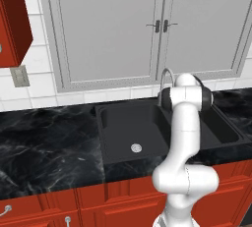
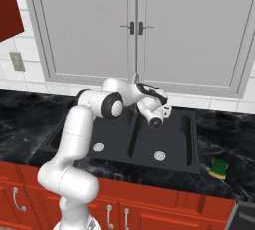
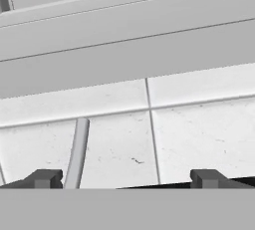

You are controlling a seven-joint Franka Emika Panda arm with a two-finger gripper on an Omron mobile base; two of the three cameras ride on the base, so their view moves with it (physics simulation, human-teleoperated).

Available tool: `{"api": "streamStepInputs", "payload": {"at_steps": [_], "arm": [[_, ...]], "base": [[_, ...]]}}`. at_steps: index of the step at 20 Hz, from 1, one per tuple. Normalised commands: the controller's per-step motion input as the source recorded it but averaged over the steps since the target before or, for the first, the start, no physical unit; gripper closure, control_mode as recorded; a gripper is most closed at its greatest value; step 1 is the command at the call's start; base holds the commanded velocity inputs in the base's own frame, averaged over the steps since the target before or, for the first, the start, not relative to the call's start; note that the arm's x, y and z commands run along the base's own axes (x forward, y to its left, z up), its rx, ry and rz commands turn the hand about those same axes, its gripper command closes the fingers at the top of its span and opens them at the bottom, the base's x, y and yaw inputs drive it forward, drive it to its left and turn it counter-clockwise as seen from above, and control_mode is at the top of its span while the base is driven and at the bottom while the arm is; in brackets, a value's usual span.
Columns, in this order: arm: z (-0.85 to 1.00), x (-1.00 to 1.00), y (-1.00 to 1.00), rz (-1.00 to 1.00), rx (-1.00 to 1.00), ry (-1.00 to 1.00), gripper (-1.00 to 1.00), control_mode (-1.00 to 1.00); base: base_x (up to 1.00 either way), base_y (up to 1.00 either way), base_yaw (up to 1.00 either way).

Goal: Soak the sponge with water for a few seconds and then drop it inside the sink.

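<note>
- We see a wide grey window [image 1: 110, 27] with two sashes and dark handles at their meeting rails filling the wall above the counter; its frame also crosses the top of the hand view.
- Below and around it runs a white tiled wall [image 1: 39, 91], with a grey outlet plate [image 2: 17, 60] at the left.
- A red wall cabinet [image 1: 14, 19] hangs at the upper left of the window.
- The black marbled countertop [image 1: 44, 145] spans both base views, over red base cabinets [image 2: 164, 216] with silver handles.
- The sink [image 2: 187, 144], matte black with two basins, is set into the countertop below the window; each basin shows a round silver drain.
- The white arm [image 2: 74, 139] rises in front of the sink and bends over it.
- A curved silver faucet [image 1: 166, 76] stands at the back rim of the sink; in the hand view we see a thin grey tube of it rising against the tiles.
- The gripper [image 3: 127, 179] is held above the sink, facing the tiled wall; its two dark fingertips [image 3: 46, 178] stand wide apart with nothing between them.
- The sponge [image 2: 218, 168], yellow with a green top, lies on the countertop just right of the sink, well apart from the gripper.
</note>
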Motion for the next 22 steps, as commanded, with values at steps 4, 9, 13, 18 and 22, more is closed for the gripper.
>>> {"api": "streamStepInputs", "payload": {"at_steps": [4,9,13,18,22], "arm": [[0.00,0.12,-0.45,-0.10,0.00,0.00,-1.00,-1.00],[0.00,0.11,-0.45,-0.10,0.00,0.00,-1.00,-1.00],[0.00,0.12,-0.47,-0.09,0.00,0.00,-1.00,-1.00],[0.00,0.10,-0.46,-0.09,0.00,0.00,-1.00,-1.00],[0.00,0.04,-0.46,-0.08,0.00,0.00,-1.00,-1.00]], "base": [[0.00,0.00,0.00],[0.00,0.00,0.00],[0.00,0.00,0.00],[0.00,0.00,0.00],[0.00,0.00,0.00]]}}
